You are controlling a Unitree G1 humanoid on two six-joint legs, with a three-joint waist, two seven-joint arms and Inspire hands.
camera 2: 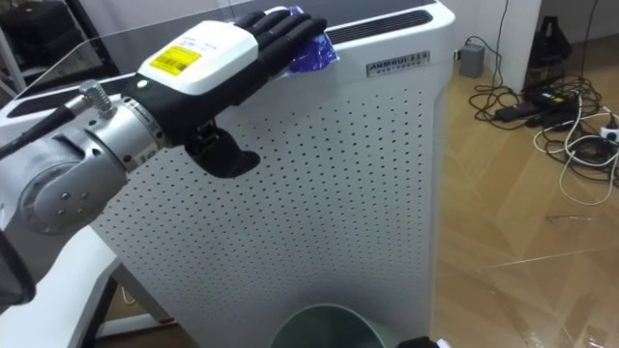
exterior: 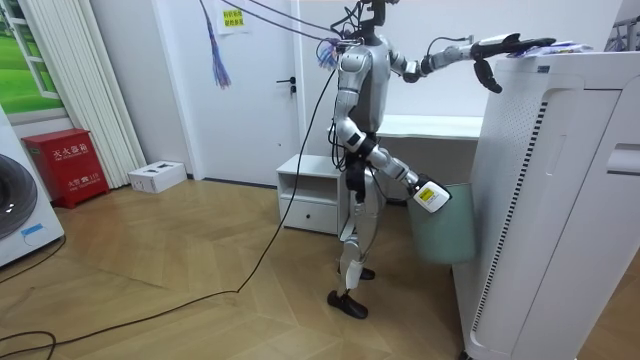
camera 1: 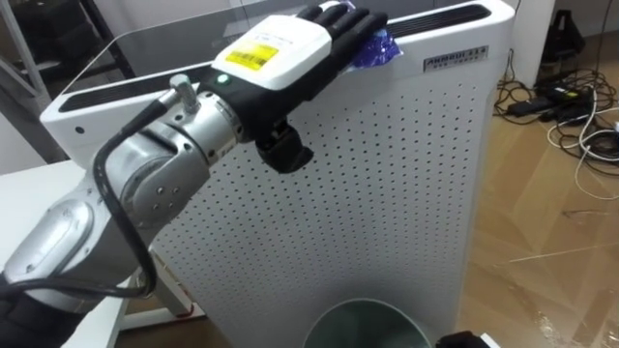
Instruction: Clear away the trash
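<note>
Stands beside tall white perforated appliance [camera 1: 387, 193], reaching left hand [camera 1: 290, 58] flat across its top. Fingers straight and released, laid over crumpled blue wrapper [camera 1: 379, 48] at front edge of appliance top, not curled round it; thumb hanging below the edge. Holds right hand [exterior: 432, 196] low by green bin [exterior: 445, 230] next to appliance, clenched on the bin.
</note>
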